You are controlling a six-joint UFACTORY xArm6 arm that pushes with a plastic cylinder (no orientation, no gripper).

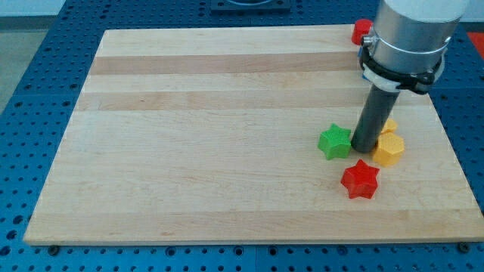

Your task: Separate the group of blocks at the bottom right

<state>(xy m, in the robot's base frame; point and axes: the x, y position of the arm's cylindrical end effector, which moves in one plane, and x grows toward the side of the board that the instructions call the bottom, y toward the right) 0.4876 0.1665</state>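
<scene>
Towards the view's bottom right, a green star block (pixel 334 141), a yellow hexagon block (pixel 389 149) and a red star block (pixel 360 180) lie close together on the wooden board (pixel 212 136). My tip (pixel 364 149) stands between the green star and the yellow hexagon, just above the red star. Another yellow block (pixel 390 125) peeks out behind the rod, its shape mostly hidden. The green star and yellow hexagon sit on either side of the rod, close to it; the red star lies a little apart below.
A red block (pixel 361 31) sits at the board's top right corner, partly hidden by the arm's grey body (pixel 408 38). The board rests on a blue perforated table (pixel 30 91).
</scene>
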